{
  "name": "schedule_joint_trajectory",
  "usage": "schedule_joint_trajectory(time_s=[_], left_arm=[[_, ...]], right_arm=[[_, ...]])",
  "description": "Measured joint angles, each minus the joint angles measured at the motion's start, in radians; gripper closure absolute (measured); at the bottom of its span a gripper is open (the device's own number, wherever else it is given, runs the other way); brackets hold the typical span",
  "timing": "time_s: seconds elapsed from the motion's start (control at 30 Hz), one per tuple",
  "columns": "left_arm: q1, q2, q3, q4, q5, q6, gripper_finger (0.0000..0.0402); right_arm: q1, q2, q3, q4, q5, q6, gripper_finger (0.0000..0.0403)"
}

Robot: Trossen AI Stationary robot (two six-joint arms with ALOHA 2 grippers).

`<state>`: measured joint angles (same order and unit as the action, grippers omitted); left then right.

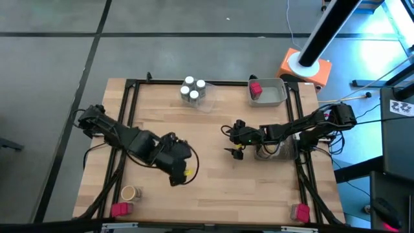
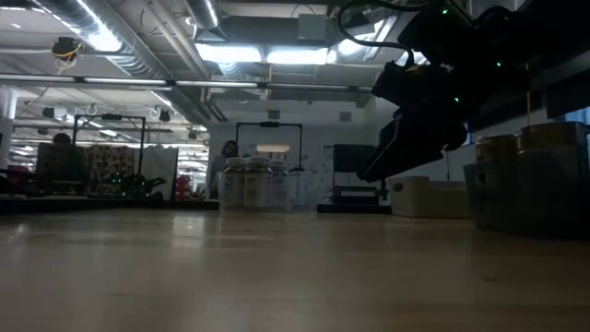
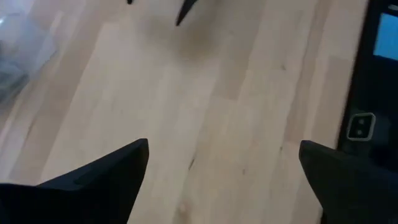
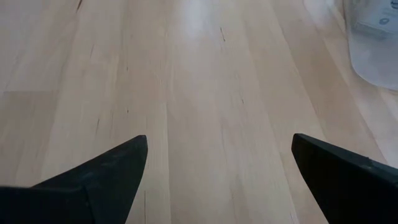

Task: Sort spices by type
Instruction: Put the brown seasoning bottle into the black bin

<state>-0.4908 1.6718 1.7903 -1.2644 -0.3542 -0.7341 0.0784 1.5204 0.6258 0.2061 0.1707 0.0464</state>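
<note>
Both arms are between picks. The left pincer (image 1: 180,169) hangs wide open and empty over bare table (image 1: 207,194); the right pincer (image 1: 234,139) is spread wide too, holding nothing. White-lidded jars (image 1: 193,90) sit grouped at the far edge, with one red packet (image 1: 255,88) in the grey tray (image 1: 279,97). Only the high view shows the stragglers: a tan cup (image 1: 130,193) and pink packets (image 1: 120,209) at the near corners. The next move looks like a reach for those.

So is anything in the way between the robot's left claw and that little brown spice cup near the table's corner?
Nothing visible. The left gripper hangs open over bare wood, and the tan cup stands apart from it near the front-left corner, with only bare table between them. The pink packet sits beyond the cup.
</note>
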Motion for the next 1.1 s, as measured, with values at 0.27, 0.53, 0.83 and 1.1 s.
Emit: schedule_joint_trajectory(time_s=[0.27,0.53,0.83,1.1], left_arm=[[-0.114,0.000,0.000,-0.001,0.008,-0.192,0.0008],[-0.250,0.000,0.000,-0.118,0.031,-0.522,0.0009],[-0.386,0.011,-0.047,-0.300,0.021,-0.895,0.0009],[-0.473,0.011,-0.176,-0.296,0.166,-1.138,0.0009]], right_arm=[[0.000,0.000,0.000,0.026,0.000,-0.010,0.0004],[0.000,0.000,0.000,0.030,0.000,-0.032,0.0004],[0.000,0.000,0.000,0.059,0.000,-0.112,0.0004],[0.000,0.000,0.000,0.050,0.000,-0.134,0.0004]])
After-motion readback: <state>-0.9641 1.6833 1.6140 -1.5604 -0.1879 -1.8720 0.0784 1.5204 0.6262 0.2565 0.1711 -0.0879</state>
